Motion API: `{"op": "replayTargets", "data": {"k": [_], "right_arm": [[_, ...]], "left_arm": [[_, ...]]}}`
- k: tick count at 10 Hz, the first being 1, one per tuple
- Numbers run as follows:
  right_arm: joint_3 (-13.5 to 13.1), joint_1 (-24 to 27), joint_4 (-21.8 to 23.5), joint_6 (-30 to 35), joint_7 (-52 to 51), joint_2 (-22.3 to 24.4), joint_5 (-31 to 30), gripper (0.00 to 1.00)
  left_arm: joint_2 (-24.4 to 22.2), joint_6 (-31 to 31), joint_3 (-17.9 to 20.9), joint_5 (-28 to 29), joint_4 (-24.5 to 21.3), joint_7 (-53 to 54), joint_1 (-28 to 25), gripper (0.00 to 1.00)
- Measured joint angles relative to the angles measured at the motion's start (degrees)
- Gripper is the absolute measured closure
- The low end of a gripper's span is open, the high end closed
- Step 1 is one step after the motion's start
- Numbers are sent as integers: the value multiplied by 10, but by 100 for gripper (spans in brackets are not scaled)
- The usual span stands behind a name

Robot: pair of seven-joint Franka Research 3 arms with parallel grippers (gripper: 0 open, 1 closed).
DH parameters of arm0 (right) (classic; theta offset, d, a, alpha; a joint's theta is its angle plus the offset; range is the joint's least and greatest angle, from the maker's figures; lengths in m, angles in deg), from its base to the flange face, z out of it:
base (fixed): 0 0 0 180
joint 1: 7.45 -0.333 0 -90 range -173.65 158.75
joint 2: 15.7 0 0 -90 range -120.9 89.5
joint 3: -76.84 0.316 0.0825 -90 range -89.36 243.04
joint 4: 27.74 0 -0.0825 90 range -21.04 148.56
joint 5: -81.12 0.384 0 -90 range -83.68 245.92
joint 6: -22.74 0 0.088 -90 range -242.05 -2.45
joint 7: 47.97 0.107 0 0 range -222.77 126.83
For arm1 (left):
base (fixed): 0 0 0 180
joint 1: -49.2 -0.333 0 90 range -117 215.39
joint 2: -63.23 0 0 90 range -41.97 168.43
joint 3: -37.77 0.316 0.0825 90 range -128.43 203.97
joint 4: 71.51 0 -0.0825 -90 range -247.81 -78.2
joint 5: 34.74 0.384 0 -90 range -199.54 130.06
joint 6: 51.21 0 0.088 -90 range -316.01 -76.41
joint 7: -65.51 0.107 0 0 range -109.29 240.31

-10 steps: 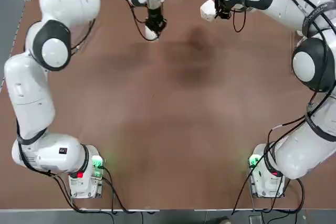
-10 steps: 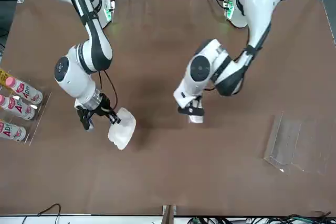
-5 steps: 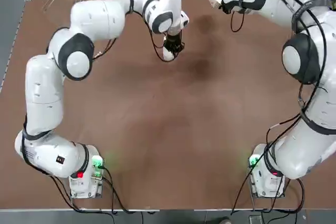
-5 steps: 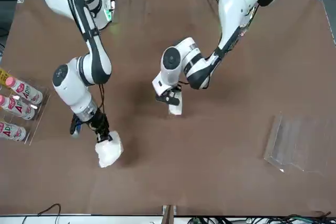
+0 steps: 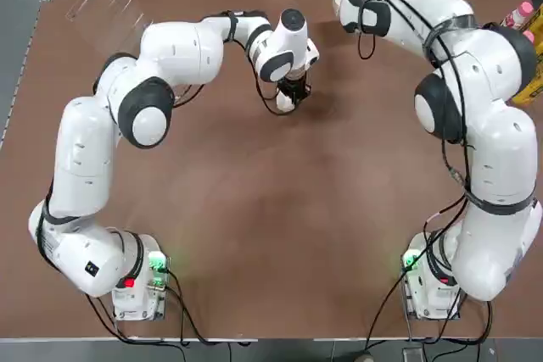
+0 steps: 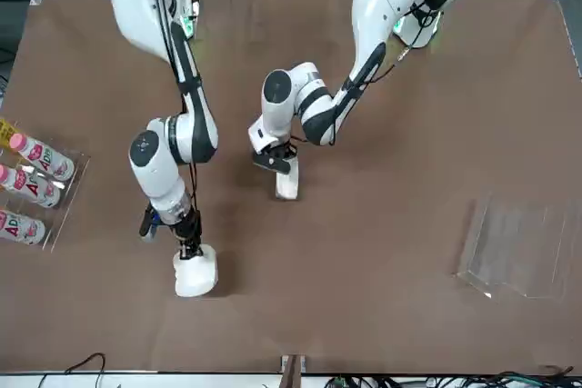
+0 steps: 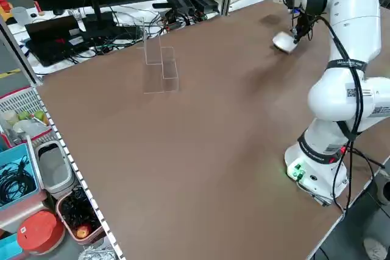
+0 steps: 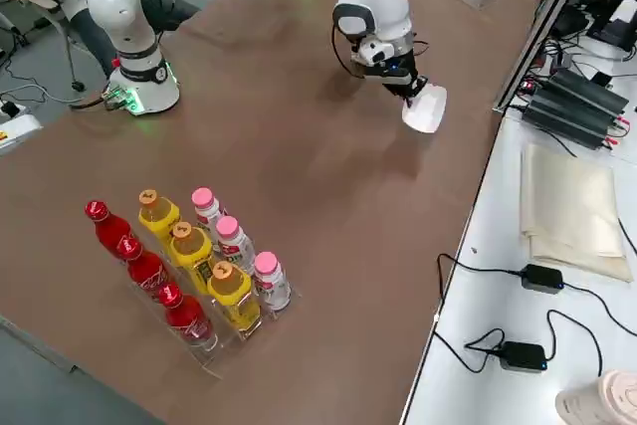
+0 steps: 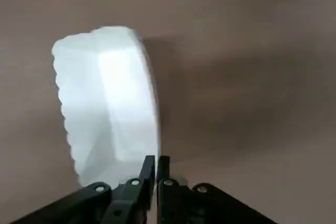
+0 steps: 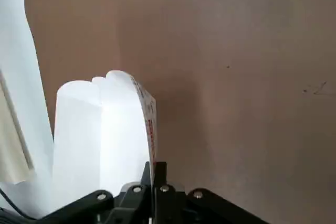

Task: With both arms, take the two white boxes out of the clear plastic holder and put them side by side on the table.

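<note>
White box, left arm (image 9: 105, 103): out of the holder, over the mid-table area; we cannot tell whether its base touches down.
Left gripper (image 9: 156, 158): clenched on that box's thin wall, the two fingers nearly together.
White box, right arm (image 10: 123, 129): also out, well apart from the first and closer to the table's far edge.
Right gripper (image 10: 153, 166): pinching one wall of its box.
Clear plastic holder (image 6: 518, 247): off towards the left arm's side, with no white box in it.
Table (image 6: 364, 315): we have bare surface between and around the boxes.
Step in hand: we judge it is bringing the pair together and setting them down.
Doing it well: we should align the bases, lower both level and close the gap slowly, so neither knocks the other.
Letting go: we would part the fingers only once each base sits flat, then lift straight; a thin wall could drag or tip its box.
</note>
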Motion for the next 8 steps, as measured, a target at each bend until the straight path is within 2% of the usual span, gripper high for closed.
{"op": "replayTargets", "data": {"k": [1,4,7,8], "right_arm": [[-5,0,-20,17,12,-15,0,98],[-12,0,-55,41,44,-44,-9,98],[-18,0,-81,40,63,-82,-17,98],[-22,1,-92,40,67,-94,-19,98]], "left_arm": [[1,0,2,0,0,1,-1,87],[1,-1,5,0,7,3,-16,43],[-18,24,1,0,18,5,-82,1],[-33,44,0,0,21,5,-108,0]]}}
